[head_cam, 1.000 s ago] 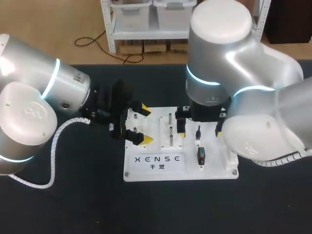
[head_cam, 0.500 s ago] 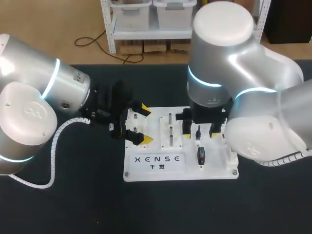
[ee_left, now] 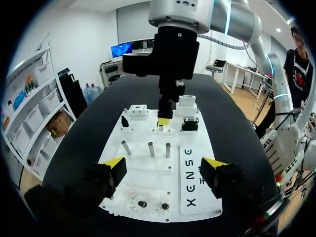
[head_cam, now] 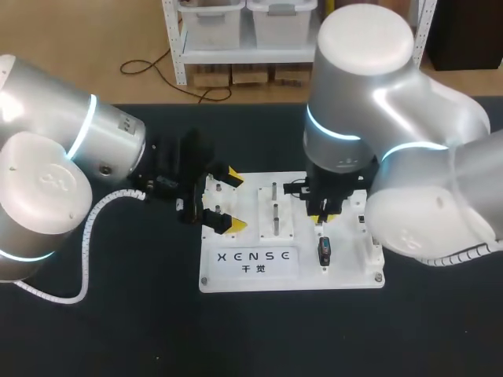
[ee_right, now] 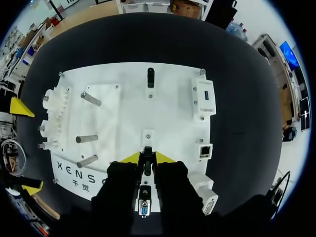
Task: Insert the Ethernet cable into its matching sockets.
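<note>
A white board lies on the black table. The right gripper pinches narrowly on a black cable plug standing on the board. The left gripper gapes wide over the board's edge.

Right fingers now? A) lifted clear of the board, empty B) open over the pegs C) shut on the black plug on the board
C: the right wrist view shows the right gripper's yellow tips against both sides of the black plug on the board.
</note>
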### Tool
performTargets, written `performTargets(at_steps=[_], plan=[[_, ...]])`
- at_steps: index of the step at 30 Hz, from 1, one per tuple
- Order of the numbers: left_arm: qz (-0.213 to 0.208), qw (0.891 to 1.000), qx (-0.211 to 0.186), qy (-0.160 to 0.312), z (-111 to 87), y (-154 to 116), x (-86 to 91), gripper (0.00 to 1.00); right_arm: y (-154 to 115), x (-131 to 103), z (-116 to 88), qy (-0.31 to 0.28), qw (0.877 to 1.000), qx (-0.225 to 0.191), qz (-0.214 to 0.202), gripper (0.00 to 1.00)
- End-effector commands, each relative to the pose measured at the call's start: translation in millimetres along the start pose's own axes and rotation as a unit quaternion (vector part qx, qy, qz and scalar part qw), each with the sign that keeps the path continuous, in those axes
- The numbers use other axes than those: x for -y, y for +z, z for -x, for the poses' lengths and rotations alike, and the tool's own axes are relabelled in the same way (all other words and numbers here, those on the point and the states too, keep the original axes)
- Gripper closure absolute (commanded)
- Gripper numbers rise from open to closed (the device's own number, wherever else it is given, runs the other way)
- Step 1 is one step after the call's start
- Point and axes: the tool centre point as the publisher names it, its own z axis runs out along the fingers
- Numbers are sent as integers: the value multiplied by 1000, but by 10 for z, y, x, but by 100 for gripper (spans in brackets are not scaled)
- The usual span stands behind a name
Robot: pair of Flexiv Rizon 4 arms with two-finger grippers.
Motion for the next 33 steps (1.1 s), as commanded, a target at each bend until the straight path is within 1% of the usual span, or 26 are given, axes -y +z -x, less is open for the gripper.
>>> performTargets(at_steps=[1,10,19,27,33], plan=[[-1,1000,-3,-1,7,7,-9,0,8,7,6,-1,1000,-1,2,100],[-1,1000,-3,-1,7,7,-9,0,-218,45,59,-7,1000,3,0,100],[-1,1000,-3,-1,7,7,-9,0,-466,172,106,1,1000,14,-4,100],[-1,1000,-3,-1,7,7,-9,0,-555,388,101,8,1000,20,-8,100],[-1,1000,-3,-1,7,7,-9,0,-538,524,41,19,1000,19,-10,100]])
